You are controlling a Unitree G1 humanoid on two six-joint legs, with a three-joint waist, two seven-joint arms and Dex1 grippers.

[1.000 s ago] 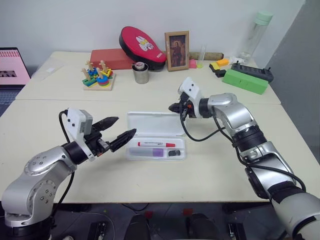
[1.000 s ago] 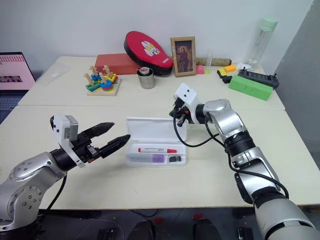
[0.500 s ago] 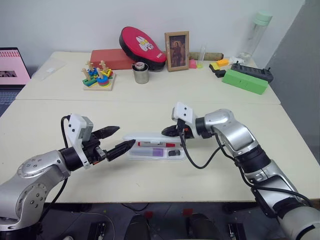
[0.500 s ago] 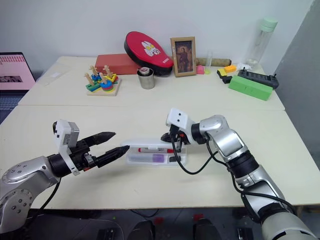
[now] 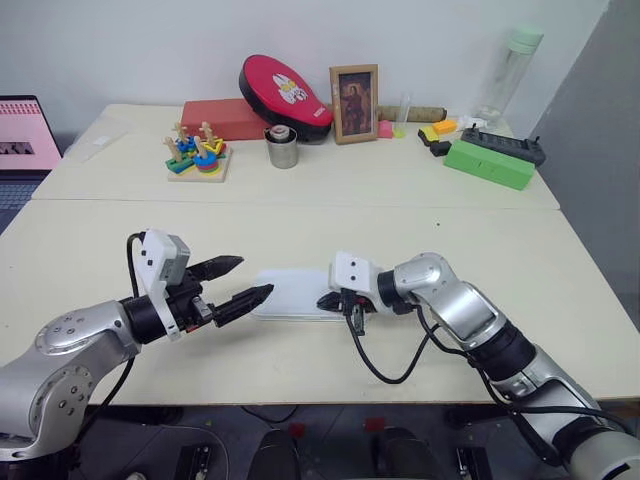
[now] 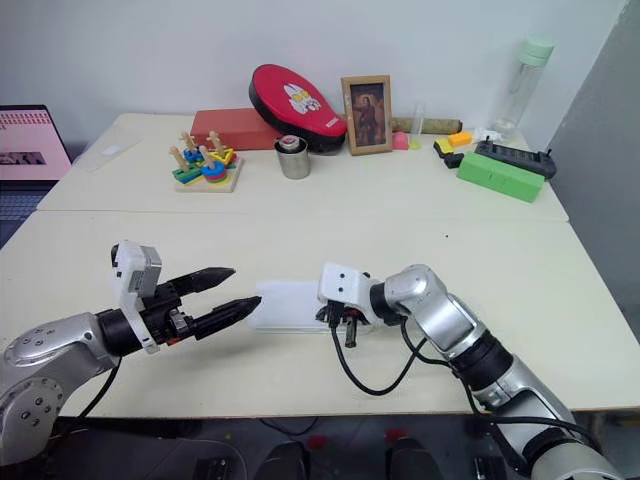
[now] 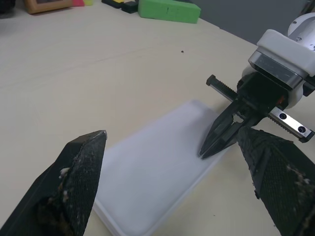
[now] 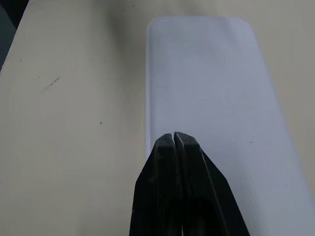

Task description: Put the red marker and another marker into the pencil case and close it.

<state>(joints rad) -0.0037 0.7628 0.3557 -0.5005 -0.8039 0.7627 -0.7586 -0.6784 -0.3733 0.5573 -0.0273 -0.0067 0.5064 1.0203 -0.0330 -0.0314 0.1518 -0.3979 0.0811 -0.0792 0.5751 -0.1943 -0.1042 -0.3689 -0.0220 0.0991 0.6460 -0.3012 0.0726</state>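
The pencil case [image 5: 292, 293] lies flat on the near part of the worktop [image 5: 420, 190] with its lid down, so the step in hand is the last one — pressing the lid shut. Neither marker can be seen with the lid over the tray, so whether both are inside cannot be told from here. The right claw [image 7: 209, 147] has its two black fingers pinched together with nothing between them, and its tip rests on or just above the case's right end, near the front edge; whether it truly presses there is hard to tell. The left claw [image 5: 238, 280] hangs just beside the case's left end, spread wide and holding nothing, apart from the lid. The next move probably calls for a firm push straight down on the lid's front edge until it latches, with the left claw ready to steady the far end — a light plastic case may skid or tip up if pushed at one corner only. Nothing stands in the way near the case. Well apart, along the back of the worktop, stand a wooden stacking toy [image 5: 196, 152], a metal cup [image 5: 282, 147], a red oval pouch [image 5: 283, 92] on a red box [image 5: 215, 117], a framed picture [image 5: 354, 102], a green box [image 5: 491, 163] and a clear bottle [image 5: 510, 70].
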